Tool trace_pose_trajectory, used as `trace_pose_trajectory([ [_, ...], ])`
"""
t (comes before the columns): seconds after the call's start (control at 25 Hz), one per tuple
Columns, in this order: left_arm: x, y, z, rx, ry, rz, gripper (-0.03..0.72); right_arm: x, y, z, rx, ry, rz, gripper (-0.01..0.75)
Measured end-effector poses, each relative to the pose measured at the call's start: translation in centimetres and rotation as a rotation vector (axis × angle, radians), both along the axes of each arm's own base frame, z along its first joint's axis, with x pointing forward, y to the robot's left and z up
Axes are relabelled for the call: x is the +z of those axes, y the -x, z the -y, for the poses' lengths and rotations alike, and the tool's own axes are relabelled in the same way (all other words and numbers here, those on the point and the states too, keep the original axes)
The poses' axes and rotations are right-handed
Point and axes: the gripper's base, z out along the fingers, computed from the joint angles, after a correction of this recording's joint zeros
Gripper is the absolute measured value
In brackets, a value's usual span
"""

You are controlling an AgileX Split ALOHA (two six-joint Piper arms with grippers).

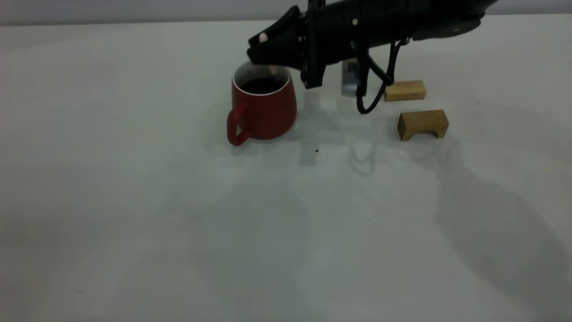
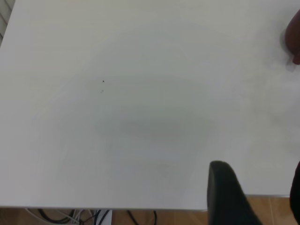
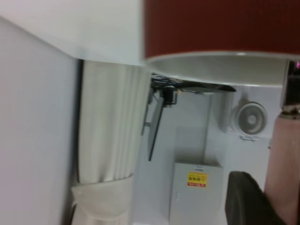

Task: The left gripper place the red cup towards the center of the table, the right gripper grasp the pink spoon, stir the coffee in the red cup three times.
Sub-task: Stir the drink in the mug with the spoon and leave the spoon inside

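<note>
Stirring is underway: right pincer (image 1: 263, 44) is gripping the pink spoon (image 1: 271, 69) over the red cup (image 1: 263, 109), mid-counter (image 1: 134, 201), its bowl hidden. Next calls for circling within the coffee (image 1: 262, 85), clear of the rim. Left pincer: partly open, empty.

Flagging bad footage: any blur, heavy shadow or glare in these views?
Exterior view: sharp, soft overlapping shadows on the table, no glare. Left wrist view: even light, a finger blurred. Right wrist view: the red cup and pink spoon blurred up close.
</note>
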Motion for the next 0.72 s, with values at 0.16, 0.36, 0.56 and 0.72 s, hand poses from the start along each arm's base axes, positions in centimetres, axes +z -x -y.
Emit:
trace_pose_trajectory([
  [0.16, 0.0, 0.0, 0.0, 0.000, 0.000, 0.000, 0.407, 0.1, 0.9, -2.0, 0.055, -0.016, 0.006, 0.130],
  [0.36, 0.0, 0.0, 0.0, 0.000, 0.000, 0.000, 0.407, -0.1, -0.5, -3.6, 0.085, -0.051, 0.069, 0.130],
  [0.56, 0.0, 0.0, 0.0, 0.000, 0.000, 0.000, 0.407, -0.2, -2.1, -2.5, 0.050, -0.053, 0.100, 0.130],
  [0.72, 0.0, 0.0, 0.0, 0.000, 0.000, 0.000, 0.407, 0.2, -2.9, -0.6, 0.041, -0.091, 0.102, 0.130],
])
